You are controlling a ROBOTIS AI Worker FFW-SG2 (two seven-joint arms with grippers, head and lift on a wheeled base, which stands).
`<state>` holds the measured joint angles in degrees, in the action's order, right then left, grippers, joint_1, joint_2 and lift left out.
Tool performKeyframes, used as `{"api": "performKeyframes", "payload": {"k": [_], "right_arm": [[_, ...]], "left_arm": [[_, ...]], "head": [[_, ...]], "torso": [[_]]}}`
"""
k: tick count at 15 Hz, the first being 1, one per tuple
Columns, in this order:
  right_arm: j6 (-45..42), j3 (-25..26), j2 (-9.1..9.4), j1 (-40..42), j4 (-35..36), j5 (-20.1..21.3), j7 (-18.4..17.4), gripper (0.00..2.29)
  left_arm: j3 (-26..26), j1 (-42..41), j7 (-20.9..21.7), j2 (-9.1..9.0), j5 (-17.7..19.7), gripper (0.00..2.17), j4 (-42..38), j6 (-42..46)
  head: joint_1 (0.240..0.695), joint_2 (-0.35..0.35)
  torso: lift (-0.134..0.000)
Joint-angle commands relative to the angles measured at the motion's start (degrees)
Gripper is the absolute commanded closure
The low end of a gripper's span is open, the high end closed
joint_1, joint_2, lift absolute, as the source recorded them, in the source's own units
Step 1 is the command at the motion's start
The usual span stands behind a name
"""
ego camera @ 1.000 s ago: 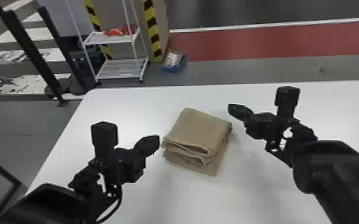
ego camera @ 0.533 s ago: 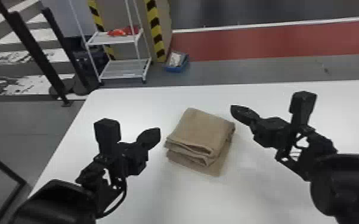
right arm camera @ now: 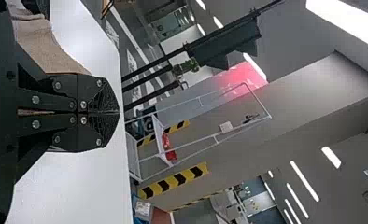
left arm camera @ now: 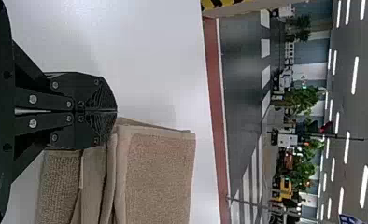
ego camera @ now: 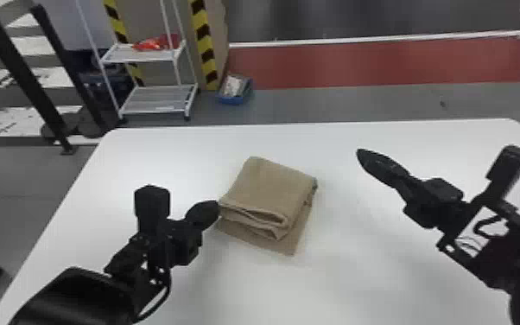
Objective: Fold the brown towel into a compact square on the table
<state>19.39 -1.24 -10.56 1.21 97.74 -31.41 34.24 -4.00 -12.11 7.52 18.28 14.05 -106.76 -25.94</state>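
Brown towel (ego camera: 272, 183) lies between left end effector (ego camera: 214, 209) and right end effector (ego camera: 362, 156), both closed, empty

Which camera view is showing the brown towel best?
The head view: the brown towel appears nearly whole. The left wrist view shows its layers closer, cut off; the right wrist view, a partly hidden strip.

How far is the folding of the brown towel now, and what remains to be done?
The brown towel already lies on the table as a compact, layered stack. Nothing is in hand: the left gripper and right gripper are shut and empty. Perhaps only tidying is left: a lower layer sticks out on the side nearest the robot.
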Motion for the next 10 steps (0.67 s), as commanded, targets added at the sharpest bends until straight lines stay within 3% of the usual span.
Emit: {"api": "performKeyframes", "payload": {"k": [1, 10], "right_arm": [[0.3, 0.8, -0.34, 0.2, 0.5, -1.6, 0.7, 2.1], [2.4, 1.4, -0.25, -2.2, -0.1, -3.0, 0.8, 2.1]], "left_arm": [[-0.3, 0.4, -0.1, 0.0, -0.6, 1.91, 0.6, 0.0], [-3.8, -2.8, 0.6, -0.26, 1.5, 1.91, -5.7, -3.6]], "head": [[0.695, 0.113], [0.695, 0.059]], "torso": [[-0.128], [-0.128]]}}
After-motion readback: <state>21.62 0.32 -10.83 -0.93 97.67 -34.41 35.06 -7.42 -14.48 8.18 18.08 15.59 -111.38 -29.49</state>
